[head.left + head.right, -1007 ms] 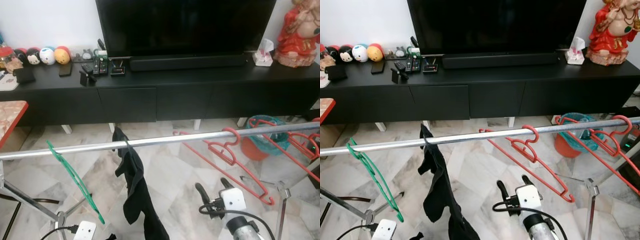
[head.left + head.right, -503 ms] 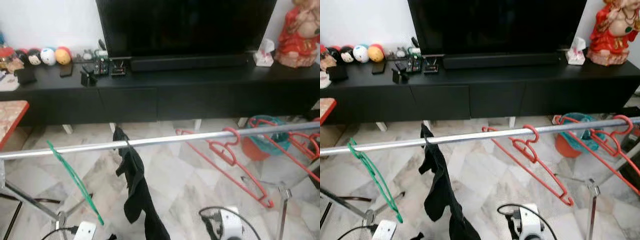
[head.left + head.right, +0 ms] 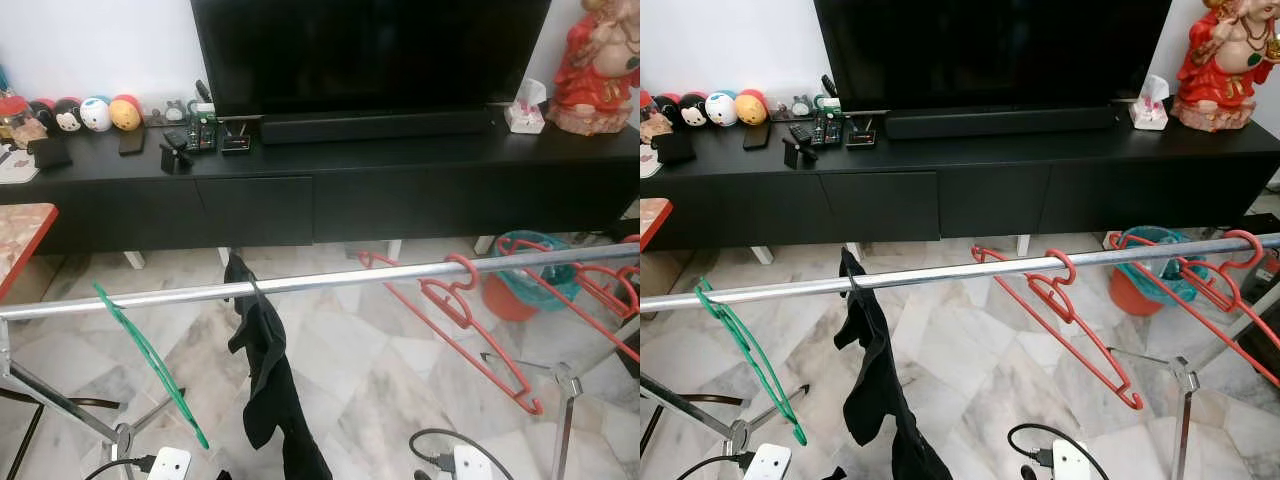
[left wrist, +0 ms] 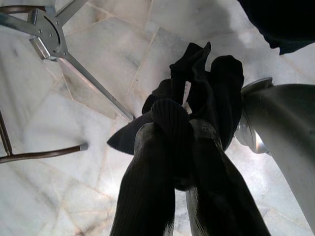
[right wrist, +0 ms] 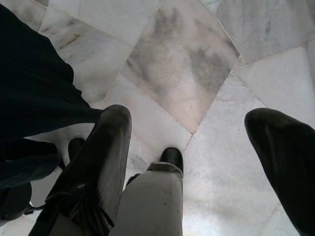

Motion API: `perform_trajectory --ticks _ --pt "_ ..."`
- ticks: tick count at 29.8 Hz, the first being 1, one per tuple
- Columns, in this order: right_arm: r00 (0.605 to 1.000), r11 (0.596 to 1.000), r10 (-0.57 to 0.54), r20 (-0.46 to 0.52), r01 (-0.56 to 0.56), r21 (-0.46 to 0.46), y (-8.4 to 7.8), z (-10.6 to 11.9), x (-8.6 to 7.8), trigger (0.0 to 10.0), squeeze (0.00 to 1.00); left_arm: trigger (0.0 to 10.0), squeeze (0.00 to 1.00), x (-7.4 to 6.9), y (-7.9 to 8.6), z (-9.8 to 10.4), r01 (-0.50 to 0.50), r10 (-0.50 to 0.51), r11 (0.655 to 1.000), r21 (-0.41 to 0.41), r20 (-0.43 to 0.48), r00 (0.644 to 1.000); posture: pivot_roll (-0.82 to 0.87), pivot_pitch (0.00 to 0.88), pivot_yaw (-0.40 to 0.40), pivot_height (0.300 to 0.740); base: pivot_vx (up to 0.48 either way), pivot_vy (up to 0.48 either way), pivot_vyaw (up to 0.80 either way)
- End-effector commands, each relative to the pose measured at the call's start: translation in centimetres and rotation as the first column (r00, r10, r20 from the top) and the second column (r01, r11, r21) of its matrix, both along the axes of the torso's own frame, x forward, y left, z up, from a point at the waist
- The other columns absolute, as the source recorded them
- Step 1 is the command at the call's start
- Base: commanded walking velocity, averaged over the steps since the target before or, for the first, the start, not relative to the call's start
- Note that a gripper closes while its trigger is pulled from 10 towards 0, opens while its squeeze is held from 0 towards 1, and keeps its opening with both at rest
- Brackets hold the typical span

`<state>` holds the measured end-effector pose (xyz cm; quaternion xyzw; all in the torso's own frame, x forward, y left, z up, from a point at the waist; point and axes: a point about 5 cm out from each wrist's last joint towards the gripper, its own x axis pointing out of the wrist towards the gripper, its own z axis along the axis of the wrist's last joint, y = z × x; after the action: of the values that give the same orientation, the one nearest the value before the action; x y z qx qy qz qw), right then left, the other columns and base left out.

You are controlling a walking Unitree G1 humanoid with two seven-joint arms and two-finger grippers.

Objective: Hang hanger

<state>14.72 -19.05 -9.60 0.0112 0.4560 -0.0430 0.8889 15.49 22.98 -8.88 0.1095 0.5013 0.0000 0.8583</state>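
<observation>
A silver rail (image 3: 330, 282) crosses in front of me. On it hang a green hanger (image 3: 145, 350) at the left, a black garment (image 3: 265, 370) in the middle, a red hanger (image 3: 470, 310) to the right, and more red hangers (image 3: 590, 285) at the far right. My left gripper (image 4: 184, 118) is low, shut on a bunch of black cloth (image 4: 206, 78) near a rack foot (image 4: 47, 32). My right gripper (image 5: 186, 118) hangs low over the marble floor (image 5: 187, 64), open and holding nothing, with the black garment (image 5: 34, 93) beside it.
A black TV console (image 3: 330, 190) with a television (image 3: 370, 50), toys, remotes and a red statue (image 3: 600, 65) stands behind the rail. A teal and orange bucket (image 3: 515, 285) sits on the floor at the right. Rack legs (image 3: 565, 420) stand at both ends. A red table corner (image 3: 20, 235) is at the left.
My right arm has dropped from just under the red hanger to the bottom edge of the eye views. The red hanger has swung slightly. The left arm has stayed put.
</observation>
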Motion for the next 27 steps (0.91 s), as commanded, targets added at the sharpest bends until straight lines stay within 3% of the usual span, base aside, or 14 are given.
perform_trajectory --ticks 1,11,27 --pt "1.000 1.000 -0.009 -0.023 0.009 0.002 0.0 -0.2 -0.3 10.0 0.00 10.0 0.00 -0.7 0.2 -0.2 0.003 -0.003 1.000 0.010 -0.020 1.000 -0.01 0.000 0.048 0.740 0.000 0.000 0.00" --pt "1.000 1.000 -0.007 -0.022 0.006 -0.007 0.3 -0.4 -1.0 10.0 0.00 10.0 0.00 -1.3 0.6 -0.4 0.000 0.001 1.000 0.014 -0.037 0.999 -0.01 0.000 0.050 0.740 0.000 0.000 0.00" --pt "1.000 1.000 -0.014 -0.028 0.013 -0.021 0.4 -0.5 -1.2 10.0 0.00 10.0 0.00 -0.4 0.6 0.0 0.005 -0.005 1.000 0.014 -0.009 1.000 -0.01 0.000 0.062 0.740 -0.286 0.000 0.00"
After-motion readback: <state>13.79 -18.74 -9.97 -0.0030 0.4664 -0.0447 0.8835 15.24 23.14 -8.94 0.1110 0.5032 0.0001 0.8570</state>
